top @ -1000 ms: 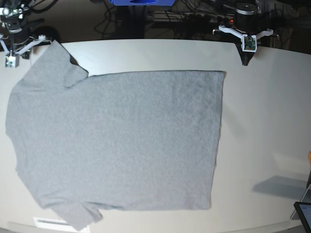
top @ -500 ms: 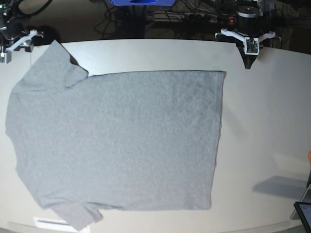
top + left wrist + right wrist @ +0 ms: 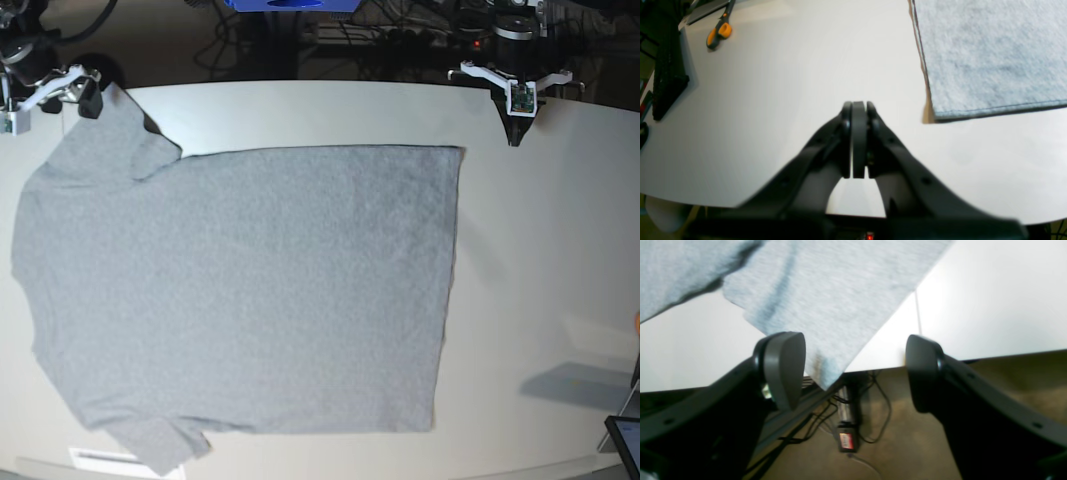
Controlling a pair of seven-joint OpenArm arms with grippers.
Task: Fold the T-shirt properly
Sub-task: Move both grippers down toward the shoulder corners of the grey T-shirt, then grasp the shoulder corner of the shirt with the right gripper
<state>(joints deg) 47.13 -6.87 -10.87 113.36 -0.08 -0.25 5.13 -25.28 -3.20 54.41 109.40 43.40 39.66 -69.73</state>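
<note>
With the right pincer spread wide and empty astride the T-shirt sleeve corner overhanging the surface edge, and the left pincer shut on nothing, only one layer could be snagged.

The light heather-grey T-shirt lies spread flat, plain side up, covering most of the tabletop.
</note>
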